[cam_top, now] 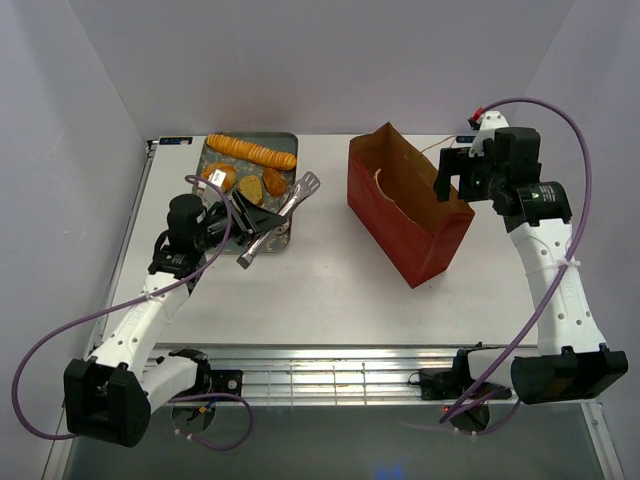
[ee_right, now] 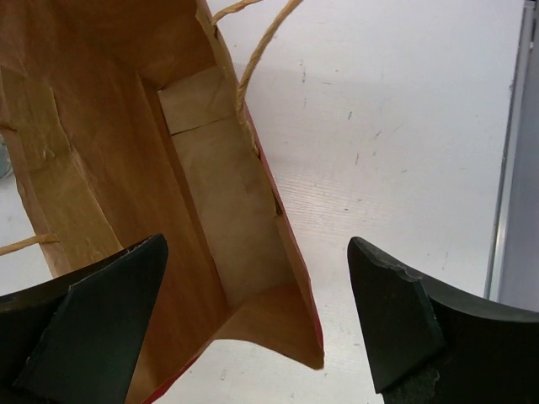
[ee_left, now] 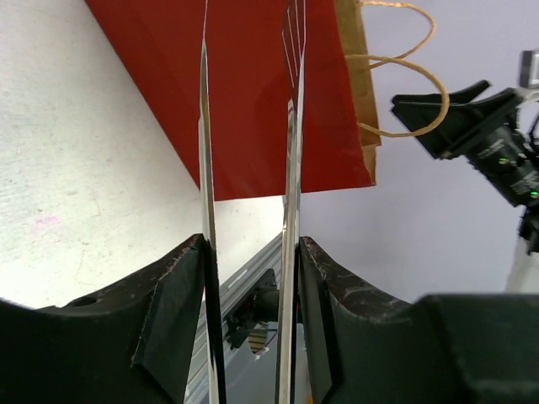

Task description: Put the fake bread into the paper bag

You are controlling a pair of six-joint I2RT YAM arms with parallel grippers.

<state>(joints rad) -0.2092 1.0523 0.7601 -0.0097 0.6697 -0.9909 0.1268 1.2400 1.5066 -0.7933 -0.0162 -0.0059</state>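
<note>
Fake bread: on the grey tray at the far left of the desk, well apart from the bag.
Long loaf: lying along the tray's far edge.
Round bun: at the tray's left side, just beside the smaller pieces.
Paper bag: upright right of the desk's centre, mouth open upward, red outside, brown inside; flat brown bottom in plain sight from the right wrist.
String handles: thin and pale, looping off the bag's rim.
Left jaws: set narrow on the metal tongs, one blade flat against the inner face of each finger.
Metal tongs, closer view: two thin blades with a gap between them, pointing toward the bag's red wall.
Tongs' tips: just past the tray's right edge, high over the desk, not touching the bread.
Right jaws: spread wide, above the bag's far right corner.
Right fingers: one over the bag's inside, the other over bare desk, with the bag's wall edge between them and apart from both.
</note>
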